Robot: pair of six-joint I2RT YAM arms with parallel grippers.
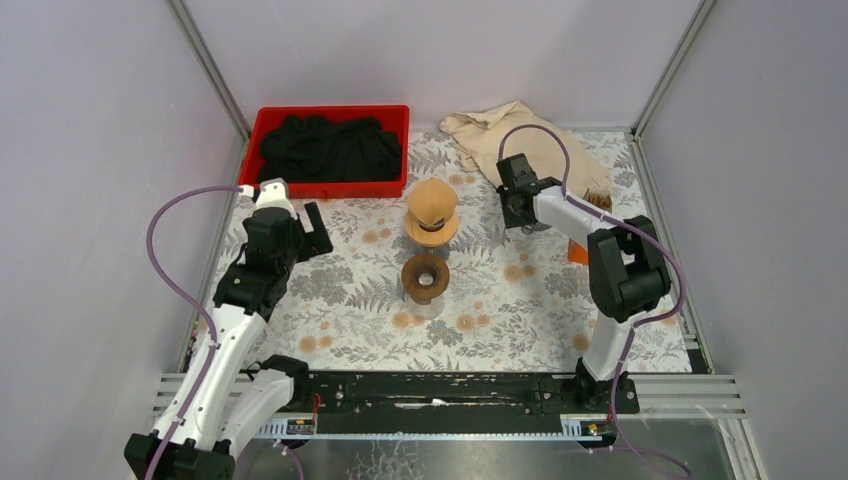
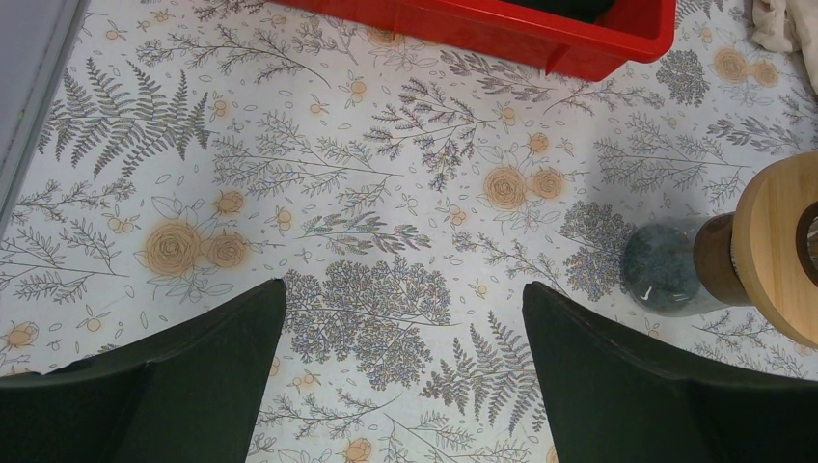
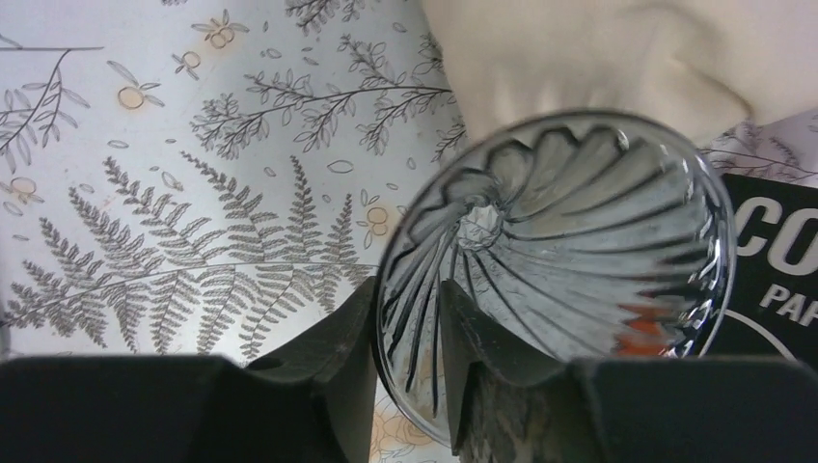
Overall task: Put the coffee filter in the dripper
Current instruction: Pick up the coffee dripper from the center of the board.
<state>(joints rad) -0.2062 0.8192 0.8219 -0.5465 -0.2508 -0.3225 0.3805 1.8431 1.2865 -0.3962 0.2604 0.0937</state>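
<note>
My right gripper [image 3: 410, 323] pinches the glass dripper [image 3: 579, 222] by its rim in front of the cloth; my left gripper [image 2: 405, 299] stands wide open.

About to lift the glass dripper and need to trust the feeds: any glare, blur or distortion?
Right wrist: sharp; ribs of the glass dripper warp the cloth behind, an orange glint low on its wall, fingers of the right tool straddling it. Left wrist: crisp, even light on the tablecloth. Top external: soft, even light.
</note>
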